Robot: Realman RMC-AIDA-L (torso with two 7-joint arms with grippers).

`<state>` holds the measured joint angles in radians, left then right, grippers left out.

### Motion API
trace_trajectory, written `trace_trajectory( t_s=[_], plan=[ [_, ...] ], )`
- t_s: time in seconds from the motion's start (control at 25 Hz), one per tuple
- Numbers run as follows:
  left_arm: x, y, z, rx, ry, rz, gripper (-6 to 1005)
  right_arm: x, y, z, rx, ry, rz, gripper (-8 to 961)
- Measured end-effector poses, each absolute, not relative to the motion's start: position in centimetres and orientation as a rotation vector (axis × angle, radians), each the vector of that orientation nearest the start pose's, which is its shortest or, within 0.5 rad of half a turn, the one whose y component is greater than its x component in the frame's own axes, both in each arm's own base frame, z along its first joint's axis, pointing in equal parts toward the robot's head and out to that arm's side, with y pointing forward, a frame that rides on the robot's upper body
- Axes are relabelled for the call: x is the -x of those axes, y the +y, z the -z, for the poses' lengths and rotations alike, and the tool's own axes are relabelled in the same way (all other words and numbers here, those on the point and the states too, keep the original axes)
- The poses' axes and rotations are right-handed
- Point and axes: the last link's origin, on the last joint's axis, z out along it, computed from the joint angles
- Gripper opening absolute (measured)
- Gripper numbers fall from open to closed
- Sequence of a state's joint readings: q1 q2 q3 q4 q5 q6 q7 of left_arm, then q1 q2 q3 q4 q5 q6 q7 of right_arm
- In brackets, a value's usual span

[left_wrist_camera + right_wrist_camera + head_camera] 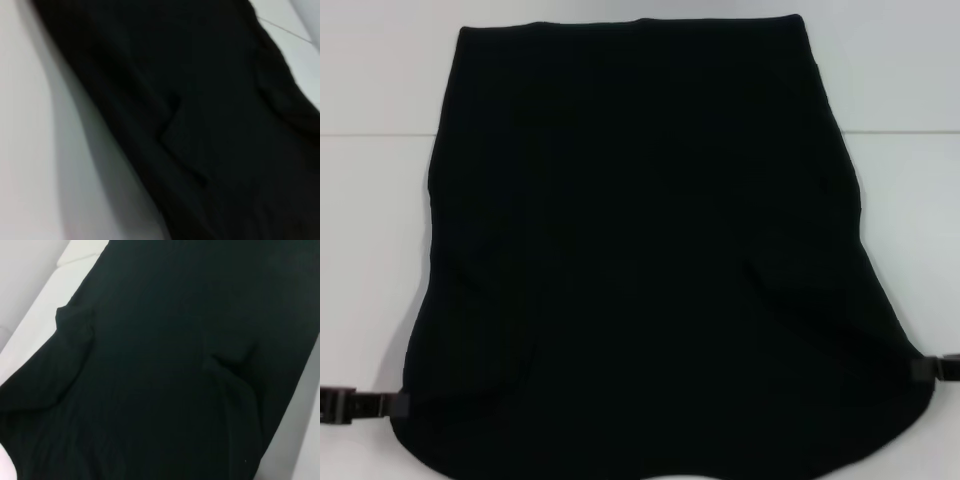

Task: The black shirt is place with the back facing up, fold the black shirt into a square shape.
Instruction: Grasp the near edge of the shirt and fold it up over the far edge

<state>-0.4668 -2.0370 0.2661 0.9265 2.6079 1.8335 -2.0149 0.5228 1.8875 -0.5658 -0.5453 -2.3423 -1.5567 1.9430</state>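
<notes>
Lying spread across the white table (370,250), the shirt (640,250) is filling most of the head view, its far edge straight and narrow, its near end flaring wide toward the robot. The sleeves seem to be tucked in over the body already: creases are showing as faint diagonal ridges on both sides of the near half, and each wrist view is catching one such folded flap on the cloth.

The left gripper (395,404) is sitting at the shirt's near left corner, right at the fabric's edge, and the right gripper (917,369) is doing the same at the near right corner. Both are reaching in from the sides, low on the table. Their fingers are pinching the cloth, though neither wrist view is showing any fingers.

By my reckoning the folding is partway along. The side folds look done, leaving a long panel. What is remaining is bringing the near end up over the far end, perhaps more than once, until the shape is coming out square.
</notes>
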Motion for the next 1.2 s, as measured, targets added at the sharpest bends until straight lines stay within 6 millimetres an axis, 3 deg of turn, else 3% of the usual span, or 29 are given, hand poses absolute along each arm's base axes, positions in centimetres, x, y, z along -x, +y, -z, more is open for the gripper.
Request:
trace_trajectory(
  t_s=[0.44,0.68,0.96,1.2],
  plan=[
    [34.0,22.8,-8.1,2.489,-1.744,0.39,69,-35.6,26.6,-7.3,2.622,1.465,-0.342,42],
    [33.9,22.7,-7.7,2.485,-1.756,0.432,76,-35.5,25.6,-7.6,2.65,1.453,-0.397,43],
    [31.8,26.6,-8.2,2.54,-1.619,0.544,84,-33.6,28.8,-8.0,2.615,1.349,-0.506,44],
    [29.6,32.9,-9.2,2.461,-1.497,0.664,91,-31.5,33.6,-8.9,2.493,1.221,-0.604,45]
  ],
)
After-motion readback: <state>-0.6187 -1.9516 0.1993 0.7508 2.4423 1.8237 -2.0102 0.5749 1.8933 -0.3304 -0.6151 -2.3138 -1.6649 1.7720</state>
